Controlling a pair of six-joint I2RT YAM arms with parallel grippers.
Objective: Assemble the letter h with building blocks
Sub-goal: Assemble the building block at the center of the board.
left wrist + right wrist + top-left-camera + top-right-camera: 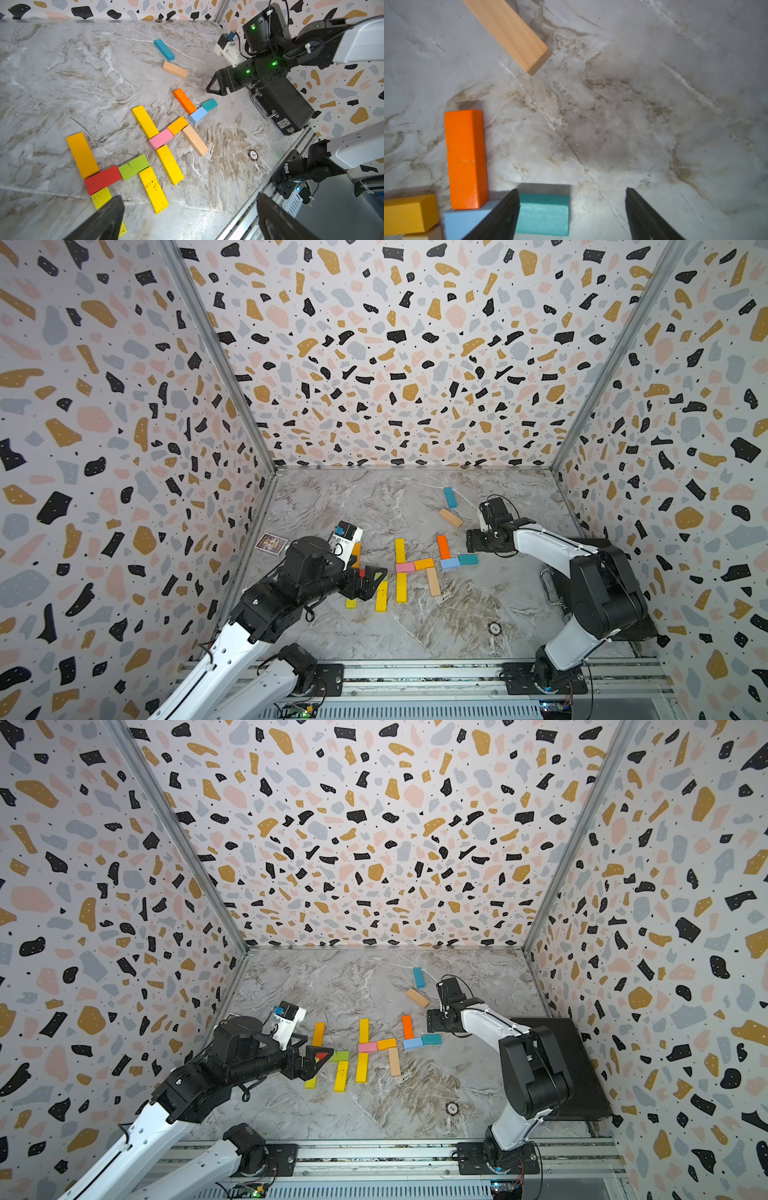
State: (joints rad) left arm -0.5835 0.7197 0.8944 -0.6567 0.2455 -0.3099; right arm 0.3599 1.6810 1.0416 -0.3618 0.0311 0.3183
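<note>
Left hand (189, 196) wide, empty, above left group of building blocks (400, 550) mid-surface (365, 506). Right hand (572, 189) spread, holding nothing, just over teal block (544, 214) at right group's end, beside light-blue block (467, 222).

The tan block (508, 31) shows bare wood grain — unpainted, matt. The orange block (466, 160) wears smooth, faintly glossy paint; the teal block (544, 214), blurred, perhaps rougher. The table (633, 104) looks smooth, marble-patterned.
</note>
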